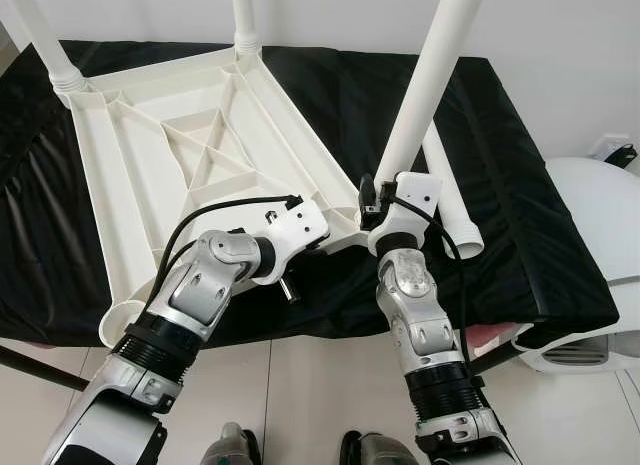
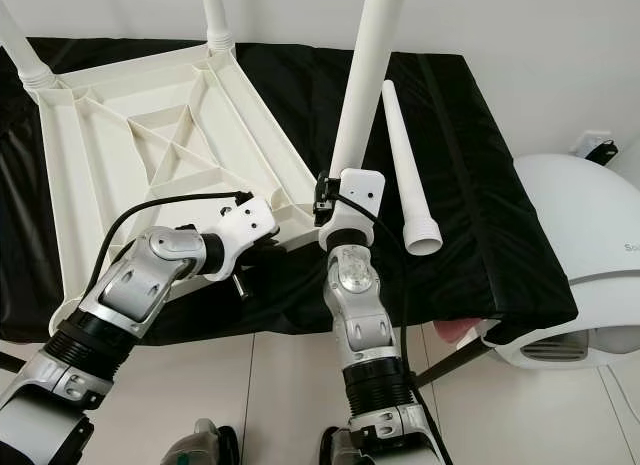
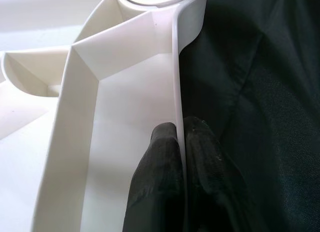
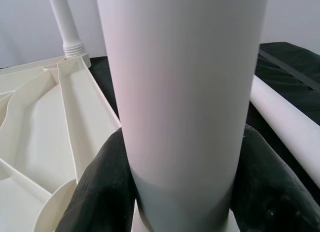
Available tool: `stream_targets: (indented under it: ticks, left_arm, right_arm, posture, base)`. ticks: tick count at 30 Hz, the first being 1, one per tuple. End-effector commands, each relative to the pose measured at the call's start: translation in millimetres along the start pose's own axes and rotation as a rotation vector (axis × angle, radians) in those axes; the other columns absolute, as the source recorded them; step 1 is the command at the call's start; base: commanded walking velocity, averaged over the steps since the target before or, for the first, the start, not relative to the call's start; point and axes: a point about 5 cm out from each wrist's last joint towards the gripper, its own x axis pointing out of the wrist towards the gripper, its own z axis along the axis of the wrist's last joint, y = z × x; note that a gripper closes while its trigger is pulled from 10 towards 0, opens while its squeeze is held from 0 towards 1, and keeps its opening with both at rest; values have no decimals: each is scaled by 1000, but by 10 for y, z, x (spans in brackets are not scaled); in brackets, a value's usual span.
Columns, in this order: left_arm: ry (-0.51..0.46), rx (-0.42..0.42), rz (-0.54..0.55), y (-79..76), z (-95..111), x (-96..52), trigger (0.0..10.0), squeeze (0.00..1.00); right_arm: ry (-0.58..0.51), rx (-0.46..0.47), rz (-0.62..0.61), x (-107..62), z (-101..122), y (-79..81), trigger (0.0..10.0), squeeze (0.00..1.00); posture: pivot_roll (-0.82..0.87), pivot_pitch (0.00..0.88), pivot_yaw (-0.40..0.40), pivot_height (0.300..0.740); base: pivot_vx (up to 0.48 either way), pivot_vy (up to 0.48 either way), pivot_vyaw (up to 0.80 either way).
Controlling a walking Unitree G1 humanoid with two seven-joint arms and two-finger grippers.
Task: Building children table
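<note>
At near edge of black-covered bench: left gripper, fingers pinched together on thin side wall of upturned white tabletop, close to its near right corner. Right gripper, fingers clamped around upright white leg standing at that same corner. Two further legs stand at tabletop's far corners. Loose leg lies on bench cloth right of tabletop, apart from it; bare cloth beyond, toward right edge. White appliance beside bench's right edge, lettering partly visible, unreadable.
</note>
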Motion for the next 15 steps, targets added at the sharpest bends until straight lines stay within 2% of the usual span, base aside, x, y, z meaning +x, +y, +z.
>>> stream_targets:
  ticks: [1,10,11,12,15]
  left_arm:
    - [-155,28,-53,-92,250,-19,10000,0]
    - [-149,29,-53,-96,248,-28,10000,0]
    - [-148,31,-52,-92,249,-28,10000,0]
    - [-148,32,-52,-86,253,-29,10000,0]
    - [-147,33,-51,-82,255,-29,10000,0]
  right_arm:
    - [156,27,-133,-84,-312,-138,10000,0]
    - [152,19,-139,-97,-326,-107,10000,0]
    - [146,19,-137,-100,-318,-114,10000,576]
    - [143,32,-123,-105,-313,-108,10000,1000]
    - [140,41,-112,-108,-310,-103,10000,1000]
  posture:
    - [43,127,-12,740]
    - [43,129,-13,740]
    - [42,128,-13,740]
    - [41,128,-12,740]
    - [41,128,-13,740]
  base:
    - [0,0,0]
    - [0,0,0]
    - [0,0,0]
    - [0,0,0]
    - [0,0,0]
